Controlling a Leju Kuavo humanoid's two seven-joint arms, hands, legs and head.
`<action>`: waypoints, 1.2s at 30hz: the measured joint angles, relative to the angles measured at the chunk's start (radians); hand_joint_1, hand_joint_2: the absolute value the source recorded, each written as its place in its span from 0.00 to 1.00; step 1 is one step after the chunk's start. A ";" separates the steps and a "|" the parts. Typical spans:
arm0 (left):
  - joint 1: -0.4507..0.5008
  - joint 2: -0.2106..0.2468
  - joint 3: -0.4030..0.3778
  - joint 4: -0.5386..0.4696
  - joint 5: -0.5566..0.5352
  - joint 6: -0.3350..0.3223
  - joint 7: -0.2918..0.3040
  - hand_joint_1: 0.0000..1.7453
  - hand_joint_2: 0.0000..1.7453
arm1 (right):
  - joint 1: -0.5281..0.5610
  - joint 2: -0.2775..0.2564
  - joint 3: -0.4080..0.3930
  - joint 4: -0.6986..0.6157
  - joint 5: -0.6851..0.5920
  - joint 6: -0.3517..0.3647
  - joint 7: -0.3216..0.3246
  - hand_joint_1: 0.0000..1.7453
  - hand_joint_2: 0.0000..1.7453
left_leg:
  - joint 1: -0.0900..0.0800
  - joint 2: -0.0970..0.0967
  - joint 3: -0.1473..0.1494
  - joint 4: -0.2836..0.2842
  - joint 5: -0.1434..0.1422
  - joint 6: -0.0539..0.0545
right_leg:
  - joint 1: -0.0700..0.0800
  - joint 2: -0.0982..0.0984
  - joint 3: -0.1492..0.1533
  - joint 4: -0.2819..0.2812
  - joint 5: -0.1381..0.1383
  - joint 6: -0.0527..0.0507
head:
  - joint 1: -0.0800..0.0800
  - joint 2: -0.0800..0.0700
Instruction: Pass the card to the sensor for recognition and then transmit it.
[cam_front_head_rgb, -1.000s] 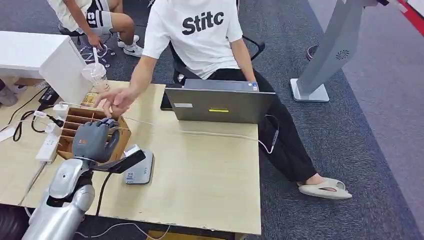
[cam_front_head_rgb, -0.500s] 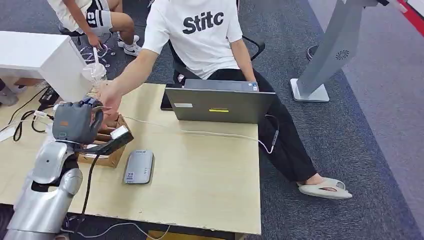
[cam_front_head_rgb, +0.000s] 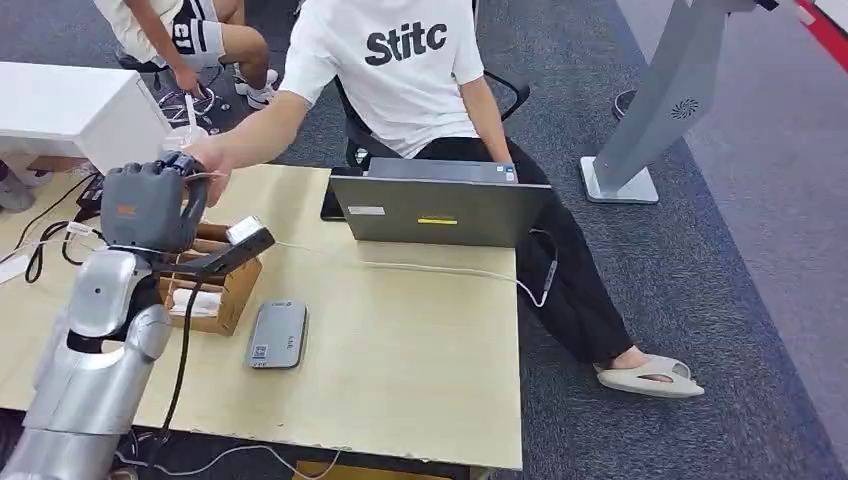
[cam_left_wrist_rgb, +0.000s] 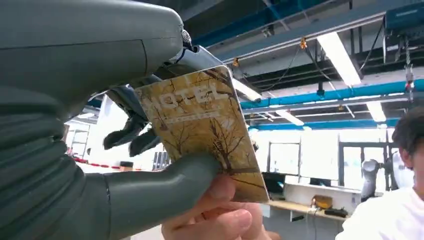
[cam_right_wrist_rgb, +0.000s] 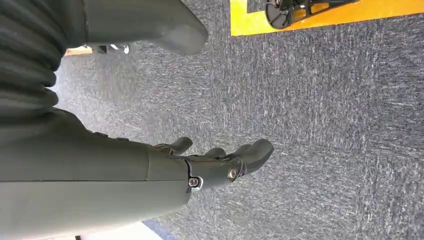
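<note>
1. My left hand (cam_left_wrist_rgb: 125, 150) pinches the card (cam_left_wrist_rgb: 205, 132), raised at the counter's (cam_front_head_rgb: 400, 350) far left, where a person's hand (cam_left_wrist_rgb: 220, 215) touches it.
2. The card is flat, rectangular, with a yellow-brown tree print.
3. My right hand (cam_right_wrist_rgb: 215, 162) hangs with fingers loosely apart, holding nothing.

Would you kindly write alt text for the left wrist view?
The robot's left hand holds a tan card printed with bare trees, while a person's fingers touch its edge; ceiling lights and an office lie behind.
</note>
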 joint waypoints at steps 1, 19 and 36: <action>0.001 0.000 0.000 -0.005 0.000 0.012 0.001 0.00 1.00 | 0.000 0.000 0.000 0.000 0.002 0.002 0.001 0.00 1.00 | 0.000 0.000 0.000 0.000 0.000 0.000 | 0.000 0.000 0.000 0.000 0.000 0.000 | 0.000 0.000; 0.045 -0.004 0.001 -0.014 0.006 0.084 0.018 0.00 1.00 | 0.000 0.000 0.000 0.000 0.010 0.010 0.004 0.00 1.00 | 0.000 0.000 -0.001 0.000 0.000 0.000 | 0.000 0.000 0.000 0.000 0.000 0.000 | 0.000 0.000; 0.596 0.193 0.029 -0.339 -0.174 0.054 0.045 0.00 1.00 | 0.011 0.013 -0.074 0.000 -0.021 -0.002 -0.013 0.00 1.00 | 0.000 0.006 -0.001 -0.001 -0.002 -0.001 | 0.000 0.005 -0.003 0.000 -0.002 -0.001 | -0.001 0.000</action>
